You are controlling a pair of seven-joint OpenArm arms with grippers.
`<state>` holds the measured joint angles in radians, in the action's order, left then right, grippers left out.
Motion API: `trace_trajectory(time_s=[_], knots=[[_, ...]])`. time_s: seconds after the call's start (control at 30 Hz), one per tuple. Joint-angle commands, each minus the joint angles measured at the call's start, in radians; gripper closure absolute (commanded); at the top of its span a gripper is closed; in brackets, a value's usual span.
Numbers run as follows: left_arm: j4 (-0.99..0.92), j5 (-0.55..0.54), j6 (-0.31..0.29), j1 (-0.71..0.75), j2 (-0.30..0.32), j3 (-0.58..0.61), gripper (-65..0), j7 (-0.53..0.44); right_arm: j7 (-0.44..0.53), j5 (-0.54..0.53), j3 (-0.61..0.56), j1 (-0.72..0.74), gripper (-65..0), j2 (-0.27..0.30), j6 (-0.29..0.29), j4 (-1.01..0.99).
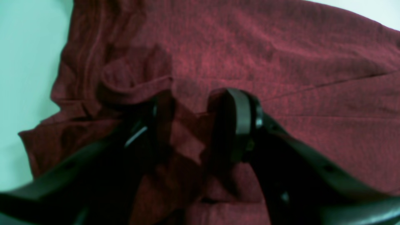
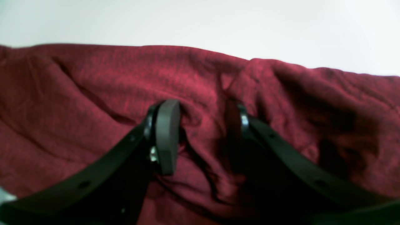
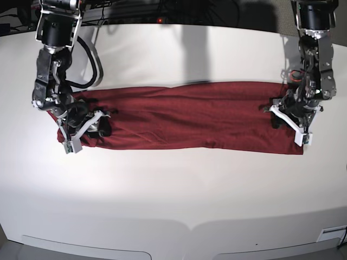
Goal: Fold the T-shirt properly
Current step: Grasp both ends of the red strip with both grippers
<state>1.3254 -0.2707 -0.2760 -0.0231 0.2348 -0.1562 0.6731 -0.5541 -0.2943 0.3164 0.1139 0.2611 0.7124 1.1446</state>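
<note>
The T-shirt (image 3: pixel 190 116), dark red and wrinkly, lies as a long folded band across the white table (image 3: pixel 173 195). At its right end in the base view my left gripper (image 3: pixel 286 117) is down on the cloth. In the left wrist view the left gripper (image 1: pixel 197 103) stands open, its fingers apart with a raised fold of the T-shirt (image 1: pixel 250 47) between them. At the band's left end my right gripper (image 3: pixel 89 127) rests on the cloth. In the right wrist view the right gripper (image 2: pixel 203 109) is open too, with bunched T-shirt (image 2: pixel 93 78) cloth between its fingers.
Black cables (image 3: pixel 89 59) hang by the arm at the back left. Bare white table (image 2: pixel 187 18) lies beyond the far edge of the cloth. The table's front edge (image 3: pixel 179 225) runs along the bottom of the base view.
</note>
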Motion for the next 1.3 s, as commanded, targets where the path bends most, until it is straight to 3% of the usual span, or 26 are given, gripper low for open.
trace_trajectory(time_s=[0.0,0.7,0.77,0.87,1.1,1.27], knots=[[0.001,0.008,0.014,-0.019,0.007,0.0,-26.6,0.042,-0.015,0.006,0.003,0.008,-24.8,0.022,-0.014,0.023],[0.078,0.02,0.014,-0.157,0.043,0.0,-26.7,0.064,-0.162,-0.107,0.003,0.007,-24.8,0.024,-0.014,0.302],[0.078,0.019,0.013,-0.157,0.043,0.0,-30.6,0.066,-0.165,-0.107,0.003,0.007,-24.8,0.024,-0.014,0.302],[0.078,0.02,0.013,-0.157,0.043,0.0,-46.1,0.058,-0.165,-0.107,0.003,0.007,-24.8,0.024,-0.014,0.302],[0.078,0.054,0.014,-0.16,0.054,0.0,-45.5,0.045,-0.166,-0.126,0.003,0.007,-24.8,0.025,-0.014,0.309],[0.086,0.172,0.014,-0.165,0.069,0.0,-45.5,0.161,-0.179,-0.186,0.004,-0.001,-24.8,0.024,-0.014,0.396]])
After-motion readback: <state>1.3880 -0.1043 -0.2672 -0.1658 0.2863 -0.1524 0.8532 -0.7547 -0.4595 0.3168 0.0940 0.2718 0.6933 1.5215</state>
